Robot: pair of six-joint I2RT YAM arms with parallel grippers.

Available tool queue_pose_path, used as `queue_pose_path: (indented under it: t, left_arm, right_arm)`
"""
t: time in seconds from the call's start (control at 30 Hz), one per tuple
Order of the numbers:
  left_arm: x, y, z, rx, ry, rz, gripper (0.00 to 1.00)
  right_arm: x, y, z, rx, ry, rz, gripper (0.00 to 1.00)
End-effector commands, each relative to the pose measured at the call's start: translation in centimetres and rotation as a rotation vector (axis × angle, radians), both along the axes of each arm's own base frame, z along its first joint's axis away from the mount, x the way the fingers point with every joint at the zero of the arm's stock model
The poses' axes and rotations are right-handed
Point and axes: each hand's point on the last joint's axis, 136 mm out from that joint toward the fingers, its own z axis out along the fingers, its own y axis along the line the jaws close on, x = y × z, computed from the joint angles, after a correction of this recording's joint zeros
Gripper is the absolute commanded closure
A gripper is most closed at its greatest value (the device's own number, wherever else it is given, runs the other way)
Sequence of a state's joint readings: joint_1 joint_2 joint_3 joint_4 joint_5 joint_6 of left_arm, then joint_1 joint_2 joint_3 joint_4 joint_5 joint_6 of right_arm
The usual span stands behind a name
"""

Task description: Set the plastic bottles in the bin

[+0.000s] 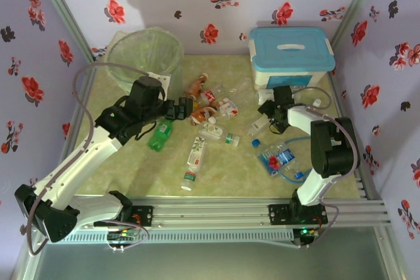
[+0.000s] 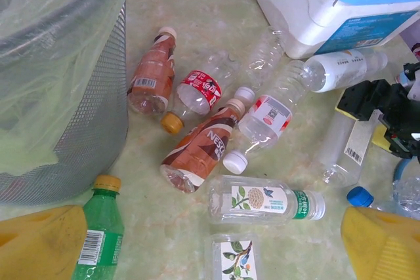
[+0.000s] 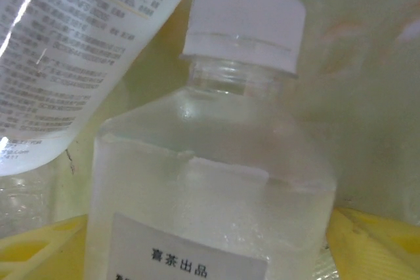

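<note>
Left end effector [image 1: 182, 107] gapes near bag-lined bin [image 2: 72, 136], bottles [image 2: 197, 152] lying outside.

In the right wrist view the frosted bottle [image 3: 216, 181] runs off the 6 o'clock edge, its label cut mid-print; whether the right pincer [image 3: 210, 250] presses it cannot be told. At 10 o'clock a second bottle [image 3: 72, 44] is cropped, its print blurred. The left wrist view cuts the bin [image 2: 59, 96] at 10 o'clock and the green bottle [image 2: 98, 240] at 7.

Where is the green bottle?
In the top view the green bottle lies on the left side of the table, in front of the bin, left of the other bottles.
</note>
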State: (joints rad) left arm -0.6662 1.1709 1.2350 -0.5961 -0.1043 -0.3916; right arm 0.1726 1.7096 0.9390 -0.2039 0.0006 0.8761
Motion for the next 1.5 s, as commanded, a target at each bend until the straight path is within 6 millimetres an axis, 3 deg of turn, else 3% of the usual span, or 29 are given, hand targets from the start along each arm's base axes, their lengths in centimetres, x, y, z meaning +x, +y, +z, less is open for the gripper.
queue_pose_path:
  t: [0.0,0.3,0.4,0.7,0.93,1.23,1.47]
  left_arm:
    - [0.0,-0.4,1.1,-0.033,-0.029,0.001,0.0]
    - [0.2,-0.6,0.6,-0.029,-0.024,0.0,0.0]
    - [0.3,-0.7,0.7,-0.028,-0.024,-0.002,0.0]
    - [0.4,-2.4,2.0,-0.06,-0.029,-0.065,0.0]
    - [-0.4,-7.5,2.7,-0.133,-0.011,-0.24,0.0]
    - [-1.7,-15.1,1.8,-0.292,0.071,-0.444,0.0]
    - [-0.8,-16.9,-1.0,-0.231,0.149,-0.444,0.0]
  right_arm:
    - [1.1,0.2,0.8,-0.009,-0.041,-0.02,0.18]
    - [0.7,-0.3,1.9,-0.031,-0.066,-0.023,0.36]
    - [0.5,-0.4,2.1,-0.03,-0.07,-0.024,0.38]
    - [-0.5,0.0,7.1,0.018,-0.192,-0.008,0.43]
    - [-0.4,4.4,14.3,0.28,-0.538,0.12,0.43]
    - [-0.6,9.8,21.4,0.512,-0.752,0.308,0.44]
    - [-0.9,12.5,23.0,0.657,-0.796,0.398,0.44]
